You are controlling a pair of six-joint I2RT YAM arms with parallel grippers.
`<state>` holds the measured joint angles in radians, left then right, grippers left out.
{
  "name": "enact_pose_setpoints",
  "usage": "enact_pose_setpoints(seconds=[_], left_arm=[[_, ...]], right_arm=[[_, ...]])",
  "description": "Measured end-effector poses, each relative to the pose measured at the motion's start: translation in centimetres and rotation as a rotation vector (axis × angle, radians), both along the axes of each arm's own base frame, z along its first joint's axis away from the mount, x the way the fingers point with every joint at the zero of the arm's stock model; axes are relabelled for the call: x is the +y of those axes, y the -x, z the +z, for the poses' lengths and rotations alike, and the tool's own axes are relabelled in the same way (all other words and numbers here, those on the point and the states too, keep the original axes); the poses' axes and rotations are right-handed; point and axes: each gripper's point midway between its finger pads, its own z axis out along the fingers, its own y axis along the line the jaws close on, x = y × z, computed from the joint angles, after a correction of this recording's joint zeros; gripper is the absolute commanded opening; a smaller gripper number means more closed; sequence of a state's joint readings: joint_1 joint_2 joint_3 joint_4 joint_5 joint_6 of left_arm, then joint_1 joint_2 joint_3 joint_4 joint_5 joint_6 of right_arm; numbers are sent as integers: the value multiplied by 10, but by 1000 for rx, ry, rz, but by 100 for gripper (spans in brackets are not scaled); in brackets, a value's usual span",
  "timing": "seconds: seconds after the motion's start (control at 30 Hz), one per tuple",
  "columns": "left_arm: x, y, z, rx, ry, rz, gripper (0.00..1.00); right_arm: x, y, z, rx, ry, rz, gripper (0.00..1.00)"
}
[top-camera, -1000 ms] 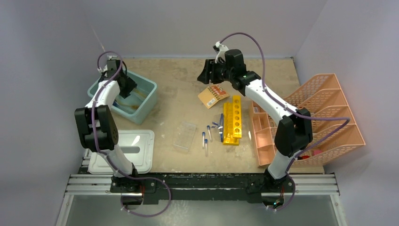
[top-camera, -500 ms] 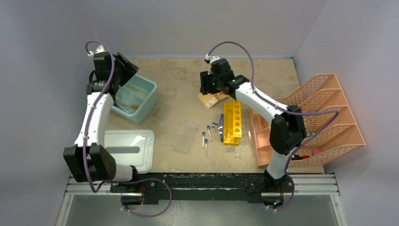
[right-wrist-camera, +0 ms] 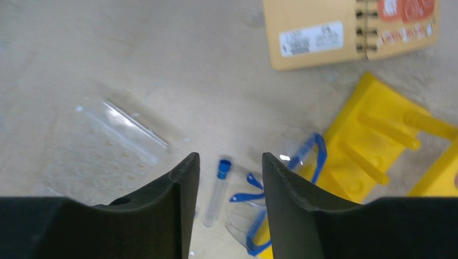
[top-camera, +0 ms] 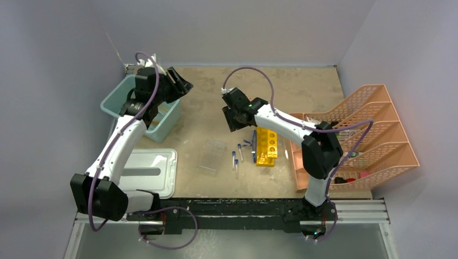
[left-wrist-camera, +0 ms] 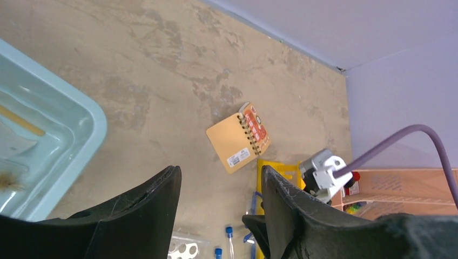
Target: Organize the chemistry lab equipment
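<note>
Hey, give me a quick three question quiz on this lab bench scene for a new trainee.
1. True or false: the right fingers grip a blue-capped tube.
2. What fills the left edge of the left wrist view: A teal bin, B notebook, C pink organiser?
3. What colour are the racks with round holes?
Key: 1 false, they stand open above it; 2 A; 3 yellow.

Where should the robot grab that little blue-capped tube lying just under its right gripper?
Likely the clear barrel of the tube, mid-length, from straight above with the right gripper spanning its narrow width. It lies flat, long and thin, so only its sides offer opposing faces.
</note>
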<state>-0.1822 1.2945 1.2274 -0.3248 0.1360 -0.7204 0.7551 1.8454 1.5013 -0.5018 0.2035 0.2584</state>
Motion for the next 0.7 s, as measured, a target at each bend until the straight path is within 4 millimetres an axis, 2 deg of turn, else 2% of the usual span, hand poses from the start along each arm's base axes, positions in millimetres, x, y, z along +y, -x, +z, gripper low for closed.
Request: enact_pose_setpoints(seconds=[0.17,0.3,0.6,0.7], left_arm=[[-20,9,-12,22,-10,-45,55],[-25,14,-24,51,-21,-54,56],[-23,13,-27,55,-33,-38,57],[-22,13,-28,55,-36,-33,57]], right_arm=[[-33,16,-15,71,91,-153,54],[-50,26,-23,109,135,-241,59],[-52,34,-28,148,125,-292,70],[-54,34,-36,166,138,-304,80]])
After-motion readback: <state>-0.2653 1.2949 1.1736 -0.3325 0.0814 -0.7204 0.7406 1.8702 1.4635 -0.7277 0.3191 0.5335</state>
